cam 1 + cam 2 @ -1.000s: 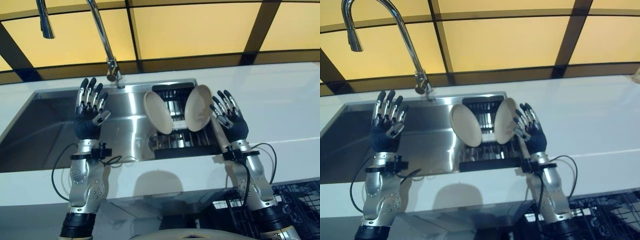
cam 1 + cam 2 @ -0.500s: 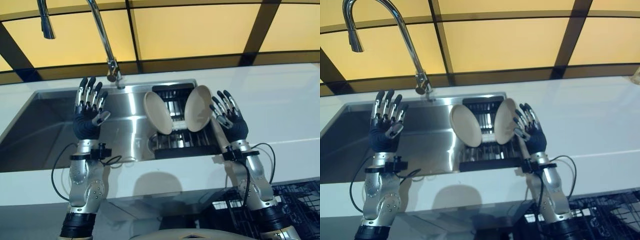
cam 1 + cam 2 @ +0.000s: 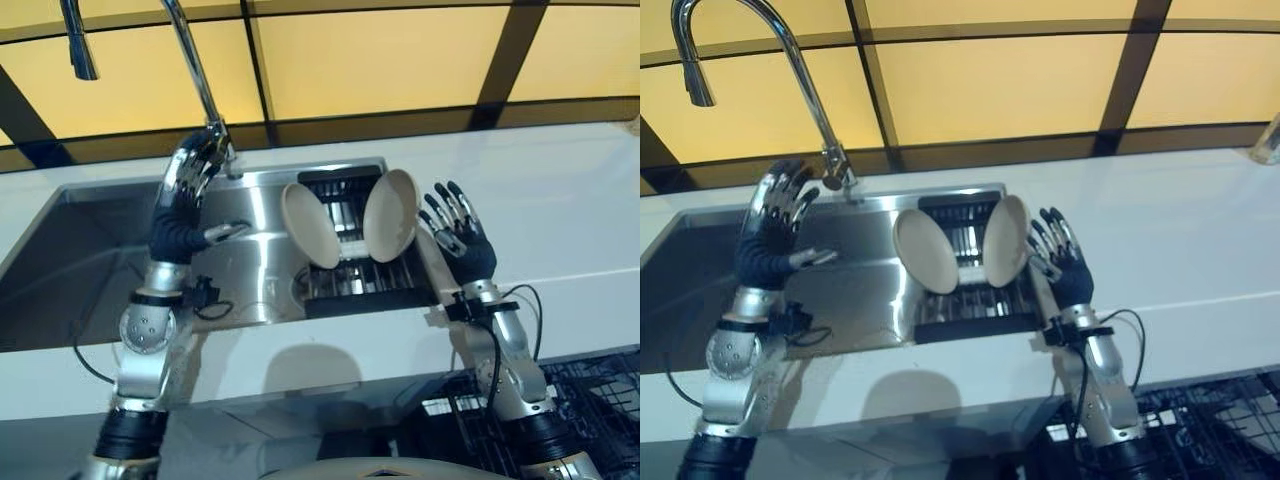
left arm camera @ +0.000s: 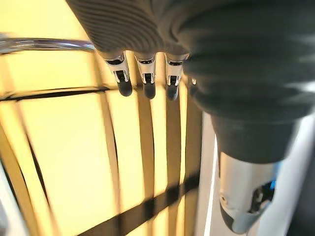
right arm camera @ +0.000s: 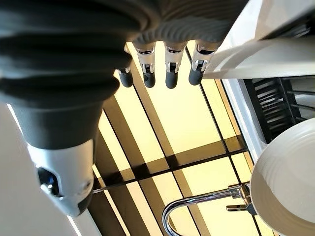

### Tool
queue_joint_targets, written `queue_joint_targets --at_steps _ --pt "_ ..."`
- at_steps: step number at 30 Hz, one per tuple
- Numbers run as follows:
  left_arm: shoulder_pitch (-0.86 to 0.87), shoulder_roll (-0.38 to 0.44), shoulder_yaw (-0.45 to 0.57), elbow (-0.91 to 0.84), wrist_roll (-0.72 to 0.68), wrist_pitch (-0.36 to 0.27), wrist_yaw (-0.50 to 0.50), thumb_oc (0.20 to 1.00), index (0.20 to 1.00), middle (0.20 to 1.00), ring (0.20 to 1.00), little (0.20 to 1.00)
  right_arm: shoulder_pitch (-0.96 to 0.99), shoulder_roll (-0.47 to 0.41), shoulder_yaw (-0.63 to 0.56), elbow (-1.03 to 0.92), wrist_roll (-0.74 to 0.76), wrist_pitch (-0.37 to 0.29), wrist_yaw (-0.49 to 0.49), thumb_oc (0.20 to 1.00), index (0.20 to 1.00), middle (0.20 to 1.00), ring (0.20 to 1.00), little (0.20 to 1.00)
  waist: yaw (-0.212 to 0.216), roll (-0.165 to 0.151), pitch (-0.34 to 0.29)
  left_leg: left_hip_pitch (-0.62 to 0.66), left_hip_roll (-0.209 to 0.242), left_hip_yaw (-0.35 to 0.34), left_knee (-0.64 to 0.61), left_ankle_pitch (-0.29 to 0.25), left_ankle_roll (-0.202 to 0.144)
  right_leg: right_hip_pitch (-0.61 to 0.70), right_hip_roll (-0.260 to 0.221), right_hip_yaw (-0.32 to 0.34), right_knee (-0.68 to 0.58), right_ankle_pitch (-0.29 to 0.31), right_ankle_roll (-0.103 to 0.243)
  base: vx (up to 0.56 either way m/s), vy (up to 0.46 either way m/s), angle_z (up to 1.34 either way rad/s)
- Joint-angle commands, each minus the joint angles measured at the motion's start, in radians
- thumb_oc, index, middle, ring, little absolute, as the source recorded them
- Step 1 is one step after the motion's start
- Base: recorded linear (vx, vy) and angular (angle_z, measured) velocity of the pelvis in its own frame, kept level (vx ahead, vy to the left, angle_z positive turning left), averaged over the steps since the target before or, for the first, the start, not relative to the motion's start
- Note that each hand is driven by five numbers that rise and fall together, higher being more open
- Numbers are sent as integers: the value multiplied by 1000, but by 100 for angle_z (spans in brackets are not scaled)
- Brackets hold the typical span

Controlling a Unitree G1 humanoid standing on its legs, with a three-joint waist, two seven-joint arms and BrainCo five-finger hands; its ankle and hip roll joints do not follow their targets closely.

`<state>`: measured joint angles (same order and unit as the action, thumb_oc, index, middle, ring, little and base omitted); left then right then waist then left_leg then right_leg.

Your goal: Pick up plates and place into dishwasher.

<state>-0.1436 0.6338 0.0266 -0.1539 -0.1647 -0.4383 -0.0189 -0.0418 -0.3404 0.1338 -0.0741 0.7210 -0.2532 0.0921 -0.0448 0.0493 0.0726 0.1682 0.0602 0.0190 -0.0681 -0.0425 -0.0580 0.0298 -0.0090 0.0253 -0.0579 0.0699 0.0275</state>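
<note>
- Two round cream ceramic plates stand on edge in the black wire dish rack set in the right part of the brushed steel sink. The left plate and the right plate lean apart like a V.
- My right hand is raised just beside the right plate, at about 3 o'clock from it, fingers spread and holding nothing. In the right wrist view that plate's rim shows close by, beyond my straight fingers.
- My left hand is up near the base of the chrome gooseneck tap, at about 9 o'clock from the left plate and well apart from it. Its fingers are relaxed and empty.
- I judge my right hand is nearer. The right plate stands nearly upright, so I should close on its rim from the side.
</note>
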Motion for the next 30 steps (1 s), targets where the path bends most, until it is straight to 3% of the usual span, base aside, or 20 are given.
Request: queue_joint_targets --at_steps 1,7,14,18,23,30 --pt "-73 101 21 114 89 -57 58 1000 1000 1000 1000 1000 -8 -35 23 -61 40 -19 14 1000 1000 1000 1000 1000 -48 -25 -77 -116 -41 51 40 30 37 -8 -33 -3 64 -77 63 35 27 -15" --pt "-157 298 2 272 247 -82 44 1000 1000 1000 1000 1000 7 -54 -5 -59 37 12 22 1000 1000 1000 1000 1000 -85 2 -72 -108 -45 77 40 27 45 -18 -35 27 66 -69 73 34 39 -15" --pt "-246 495 -85 332 470 -103 46 1000 1000 1000 1000 1000 9 -93 -22 -35 73 6 42 1000 1000 1000 1000 1000 -101 20 -68 -104 -50 90 41 18 49 -22 -43 32 69 -67 84 20 15 -4" --pt "-292 593 -145 314 509 -106 21 1000 1000 1000 1000 1000 17 -105 -18 -31 76 -7 30 1000 1000 1000 1000 1000 -105 28 -62 -104 -53 89 44 14 52 -26 -45 33 75 -67 90 0 0 0" --pt "-276 630 -127 261 499 -98 -51 1000 1000 1000 1000 1000 24 -101 -28 -22 73 -14 26 1000 1000 1000 1000 1000 -101 31 -61 -99 -55 86 39 11 53 -21 -44 31 71 -65 94 0 0 0" --pt "-285 669 -147 238 555 -137 -115 1000 1000 1000 1000 1000 26 -110 -29 -30 88 -11 22 1000 1000 1000 1000 1000 -97 33 -63 -102 -55 83 41 8 55 -26 -41 24 77 -63 97 0 0 0"
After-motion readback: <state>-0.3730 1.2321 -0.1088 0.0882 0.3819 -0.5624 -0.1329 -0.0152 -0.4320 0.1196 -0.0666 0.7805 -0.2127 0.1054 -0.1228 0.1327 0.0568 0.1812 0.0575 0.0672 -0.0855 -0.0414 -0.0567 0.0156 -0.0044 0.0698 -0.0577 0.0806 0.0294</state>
